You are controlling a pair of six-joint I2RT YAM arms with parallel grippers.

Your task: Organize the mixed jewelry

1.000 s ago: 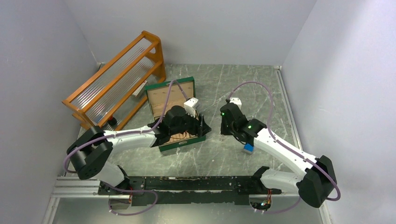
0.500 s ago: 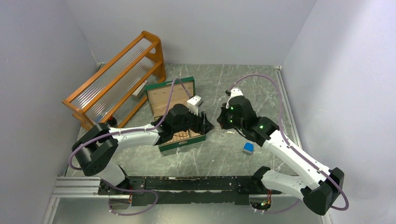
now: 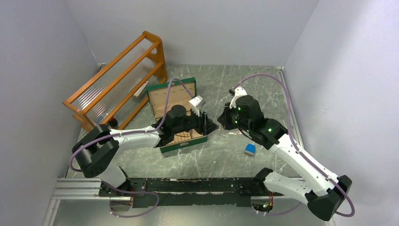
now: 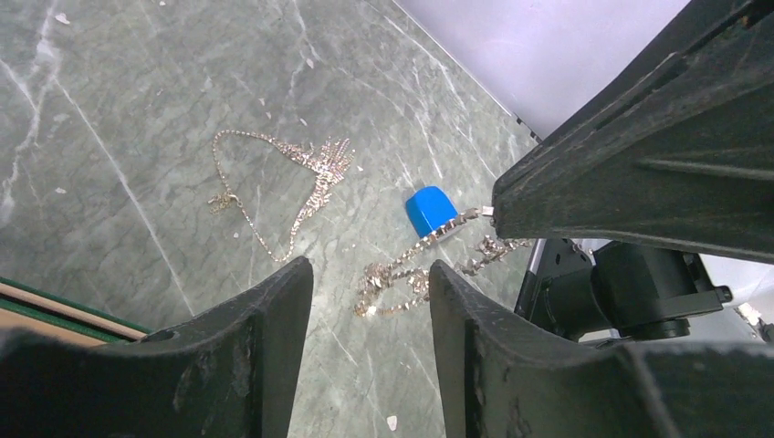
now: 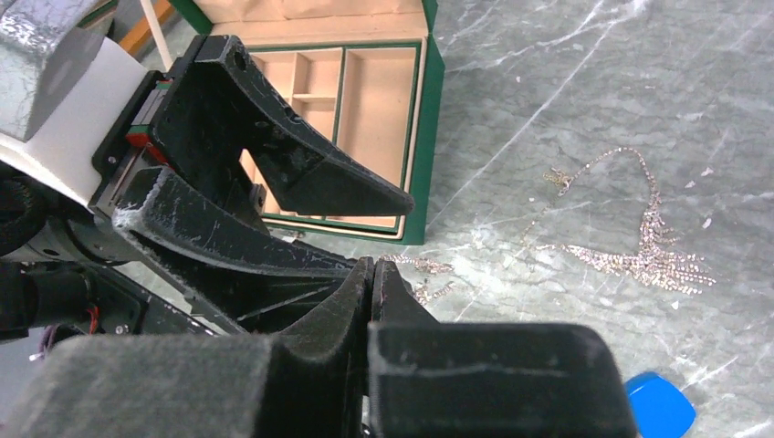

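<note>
Pinching gold chain (image 4: 394, 276) between tight-pressed right fingers (image 5: 342, 306), just beyond spread left fingers (image 4: 274, 342), framed in their gap. Fringed necklace (image 4: 315, 173) flat on desk (image 4: 109, 137), farther off.

**A:** so what else is on that counter (image 3: 221, 162)? Grey-green marble look with pale veins, right?

**B:** yep, plus a few white specks scattered on it. Back left there's an orange-brown wooden rack (image 3: 117, 80). It has two tiers of clear ribbed shelving and stands at an angle to the walls. Near its right end sits a green box (image 3: 183, 145), lid open and leaning back, tan lining, inside split into compartments (the right wrist view shows them best).

**A:** and the blue thing?

**B:** small blue block (image 3: 250, 149), rounded corners, lying on the counter to the right of the box, well apart from it. A silver metal rail (image 3: 70, 188) runs along the near edge, and there are plain grey walls on three sides.
</note>
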